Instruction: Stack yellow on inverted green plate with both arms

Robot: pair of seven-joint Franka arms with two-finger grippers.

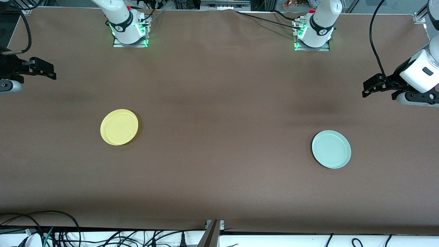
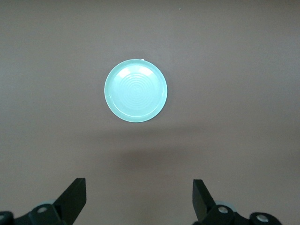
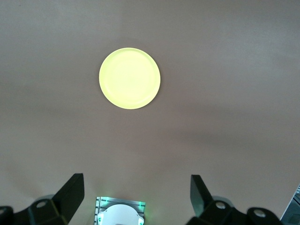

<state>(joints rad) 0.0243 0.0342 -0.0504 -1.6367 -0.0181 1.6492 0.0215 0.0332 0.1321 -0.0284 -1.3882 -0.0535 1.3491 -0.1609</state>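
Note:
The yellow plate (image 1: 119, 127) lies flat on the brown table toward the right arm's end; it also shows in the right wrist view (image 3: 130, 78). The pale green plate (image 1: 331, 149) lies flat with its rim down toward the left arm's end, its ringed underside facing the left wrist camera (image 2: 136, 91). My left gripper (image 1: 367, 87) hangs open and empty over the table's left-arm end, well clear of the green plate (image 2: 139, 187). At the right-arm end my right gripper (image 1: 48, 70) (image 3: 137, 185) hangs open and empty too, away from the yellow plate.
Both arm bases (image 1: 129, 32) (image 1: 313, 34) stand lit green along the table's edge farthest from the front camera. The right arm's base (image 3: 119, 213) shows under the right gripper. Cables (image 1: 51, 233) lie past the table's nearest edge. Brown tabletop (image 1: 219, 137) separates the two plates.

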